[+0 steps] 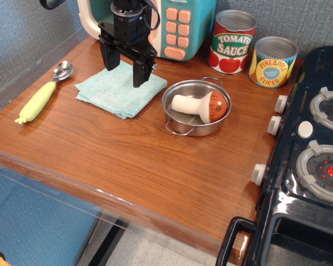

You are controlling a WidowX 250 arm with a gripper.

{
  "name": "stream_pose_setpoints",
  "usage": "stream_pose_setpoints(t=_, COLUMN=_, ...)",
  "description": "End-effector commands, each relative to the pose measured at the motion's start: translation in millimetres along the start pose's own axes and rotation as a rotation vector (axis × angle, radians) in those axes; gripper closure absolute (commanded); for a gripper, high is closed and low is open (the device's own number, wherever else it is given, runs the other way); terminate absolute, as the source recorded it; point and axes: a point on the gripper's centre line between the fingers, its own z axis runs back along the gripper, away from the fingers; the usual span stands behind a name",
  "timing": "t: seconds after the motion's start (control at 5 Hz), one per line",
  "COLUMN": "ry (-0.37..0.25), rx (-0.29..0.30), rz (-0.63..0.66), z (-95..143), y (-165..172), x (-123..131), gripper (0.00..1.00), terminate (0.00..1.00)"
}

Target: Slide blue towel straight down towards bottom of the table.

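The blue towel point(117, 91) lies folded flat on the reddish-brown table point(144, 160), at the back left, just left of the steel pot. My gripper point(124, 73) is black and open, its two fingers pointing down over the towel's upper part. One finger hangs over the towel's upper left part, the other point(139, 76) over its upper right area. I cannot tell whether the fingertips touch the cloth. Nothing is held between the fingers.
A steel pot point(195, 107) with a toy mushroom point(202, 105) stands right of the towel. A yellow-handled spoon point(43, 95) lies at the left. A toy microwave point(166, 25) and two cans point(232, 41) stand at the back. A black toy stove point(308, 160) fills the right side.
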Motion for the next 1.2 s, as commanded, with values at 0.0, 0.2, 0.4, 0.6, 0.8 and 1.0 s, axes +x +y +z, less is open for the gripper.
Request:
stream_pose_setpoints(t=0.0, ry=0.014, rx=0.024, rz=0.087, z=-26, y=15, x=-2, gripper=0.0, terminate=0.0)
stream_pose_setpoints(t=0.2, ry=0.053, rx=-0.02, rz=0.082, z=-37, y=7, x=-20, gripper=0.0, terminate=0.0)
stream_pose_setpoints(t=0.4, ry=0.071, rx=-0.05, rz=0.073, z=-29, y=2, x=-56, gripper=0.0, terminate=0.0)
stream_pose_setpoints(t=0.6, ry=0.068, rx=-0.073, rz=0.079, z=-19, y=5, x=-101, gripper=0.0, terminate=0.0)
stream_pose_setpoints(t=0.8, ry=0.06, rx=-0.084, rz=0.082, z=-12, y=7, x=-145, gripper=0.0, terminate=0.0)
stream_pose_setpoints(t=1.0, ry=0.053, rx=-0.096, rz=0.081, z=-6, y=6, x=-168, gripper=0.0, terminate=0.0)
